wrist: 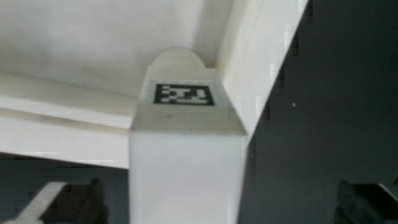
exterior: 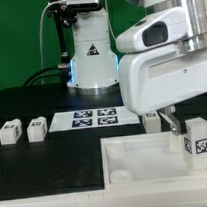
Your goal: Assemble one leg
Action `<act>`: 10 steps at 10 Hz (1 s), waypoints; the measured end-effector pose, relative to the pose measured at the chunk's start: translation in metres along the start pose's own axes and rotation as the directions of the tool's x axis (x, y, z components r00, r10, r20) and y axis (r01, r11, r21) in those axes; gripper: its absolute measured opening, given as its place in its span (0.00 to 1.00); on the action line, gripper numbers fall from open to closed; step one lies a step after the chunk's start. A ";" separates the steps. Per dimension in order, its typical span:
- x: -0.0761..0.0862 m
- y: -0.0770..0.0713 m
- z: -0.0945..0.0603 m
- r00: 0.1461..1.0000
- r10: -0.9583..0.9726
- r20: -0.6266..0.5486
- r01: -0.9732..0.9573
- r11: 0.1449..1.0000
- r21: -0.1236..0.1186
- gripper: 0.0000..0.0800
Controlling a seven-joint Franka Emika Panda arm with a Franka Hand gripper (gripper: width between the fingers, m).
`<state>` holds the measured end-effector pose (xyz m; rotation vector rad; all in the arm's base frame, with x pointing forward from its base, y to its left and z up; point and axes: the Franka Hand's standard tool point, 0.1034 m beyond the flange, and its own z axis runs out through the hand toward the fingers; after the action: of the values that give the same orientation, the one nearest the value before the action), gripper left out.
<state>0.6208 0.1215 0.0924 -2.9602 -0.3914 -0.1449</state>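
While claw (exterior: 183,126) gapes wide, empty, chunky matte-white tagged leg (wrist: 183,150) stands between fingers.

Marker board (exterior: 94,118): thin flat white sheet with several black-and-white tags, lying on black table (exterior: 50,160).
Large white tray-like piece (exterior: 136,159): nearer camera than marker board, toward exterior view's right; raised rim, round corner socket (exterior: 119,174) visible.
Green backdrop (exterior: 17,42): behind marker board, beyond table's far edge.
Cable: hangs behind marker board, against backdrop.
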 end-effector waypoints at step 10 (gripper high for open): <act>-0.005 0.011 0.015 0.952 0.273 0.140 -0.276 0.961 0.003 0.37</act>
<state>0.6199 0.1119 0.0757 -2.9723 0.0070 0.0981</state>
